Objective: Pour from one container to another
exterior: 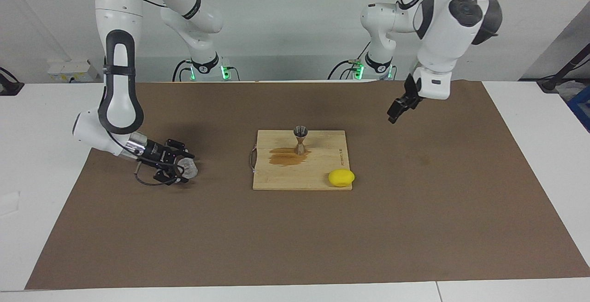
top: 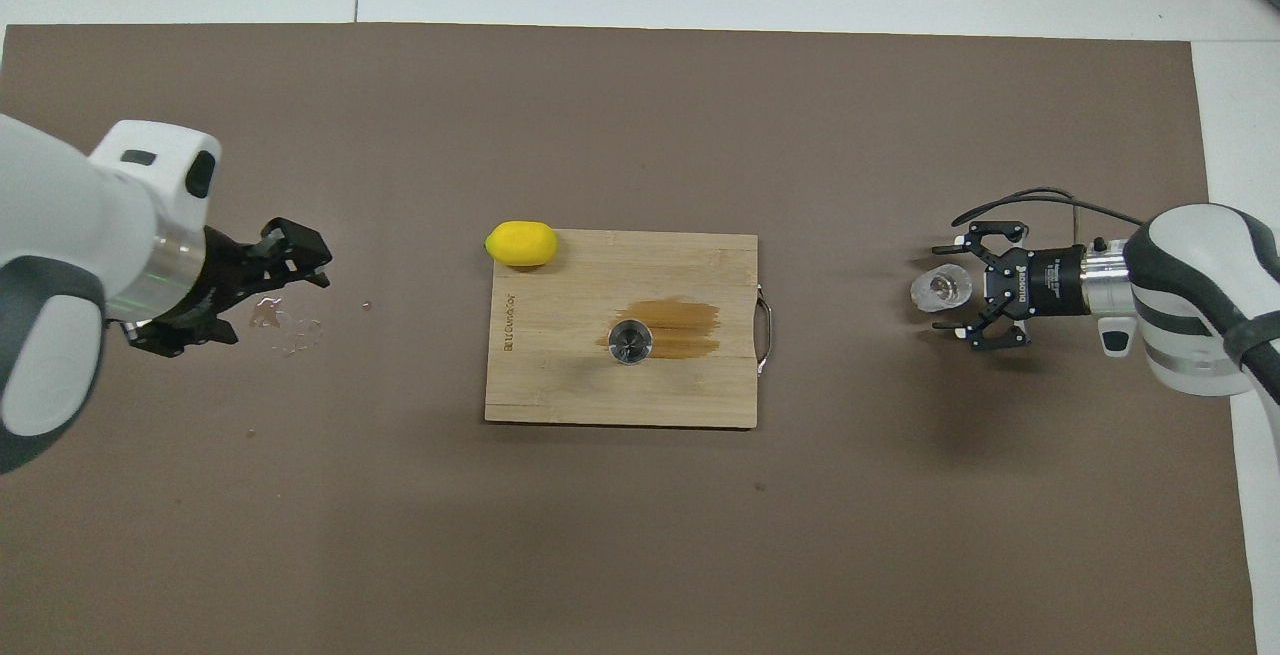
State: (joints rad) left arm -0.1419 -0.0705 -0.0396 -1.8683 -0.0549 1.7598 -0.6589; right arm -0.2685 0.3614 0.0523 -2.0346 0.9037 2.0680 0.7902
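Little here can be read. The wooden cutting board [top: 560,385] carries a short line of dark print along the edge that faces the left claw [top: 225,295] — it runs sideways in the overhead view, and its letters cannot be made out. The same print shows in the facing view as a thin dark line on the board [exterior: 322,173], likewise illegible. The black body just back of the right claw [top: 950,287] bears small white lettering — a maker's mark by its look, reading ROBOTIQ. No numbers or signs can be read.
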